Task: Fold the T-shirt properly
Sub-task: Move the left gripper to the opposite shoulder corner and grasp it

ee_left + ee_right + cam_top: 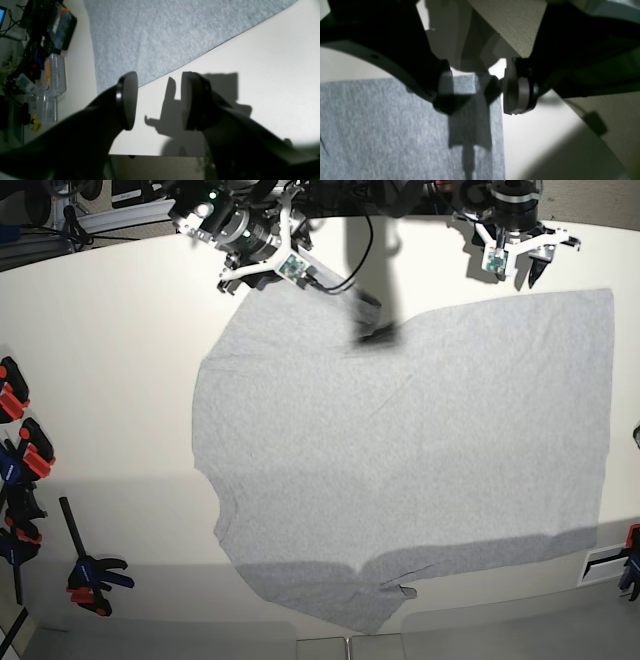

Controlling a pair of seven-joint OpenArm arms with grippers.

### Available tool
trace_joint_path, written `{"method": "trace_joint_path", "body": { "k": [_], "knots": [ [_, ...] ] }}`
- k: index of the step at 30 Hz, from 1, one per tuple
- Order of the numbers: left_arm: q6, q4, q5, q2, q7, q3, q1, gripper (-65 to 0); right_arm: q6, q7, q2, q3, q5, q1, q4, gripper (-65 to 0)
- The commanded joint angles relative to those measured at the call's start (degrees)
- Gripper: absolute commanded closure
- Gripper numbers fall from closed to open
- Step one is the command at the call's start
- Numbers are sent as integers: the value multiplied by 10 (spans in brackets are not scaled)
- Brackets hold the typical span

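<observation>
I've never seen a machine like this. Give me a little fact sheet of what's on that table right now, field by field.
Garment: a large light grey cotton T-shirt, spread flat, plain side up, not yet folded
Surface: white table
Left gripper: open, over bare table just off the shirt's edge, holding nothing
Right gripper: open, over a corner of the shirt, not gripping it
Table's edge: orange-and-black clamps
Lettering: none showing

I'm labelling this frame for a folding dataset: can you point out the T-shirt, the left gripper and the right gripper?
T-shirt (400, 460): base view, middle of the spread grey cloth.
left gripper (158, 100): left wrist view, gap between its open fingertips, over bare table.
right gripper (476, 86): right wrist view, gap between its open fingertips, over the shirt's corner.
</observation>
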Motion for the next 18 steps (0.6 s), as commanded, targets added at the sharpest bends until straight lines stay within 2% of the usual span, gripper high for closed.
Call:
{"method": "trace_joint_path", "body": {
  "k": [1,3,6,11,15,18],
  "knots": [
    [8,11,7,-3,-8,-2,5,-260,13,-32,0,0,-11,-1,-2,-322],
    [8,11,7,-3,-2,-2,5,-260,14,-77,-3,0,-11,-1,-2,-299],
    [8,11,7,-3,1,-2,5,-260,12,-123,-3,0,-12,-1,-2,-227],
    [8,11,7,-3,0,-2,5,-260,12,-127,-3,0,-57,-1,-2,-86],
    [8,11,9,-3,-3,-2,5,-260,8,-125,-3,0,-105,-1,-2,-38],
    [8,11,60,-3,-34,-2,5,-260,-13,-121,-3,0,-143,-1,-2,-11]
  ]
}}
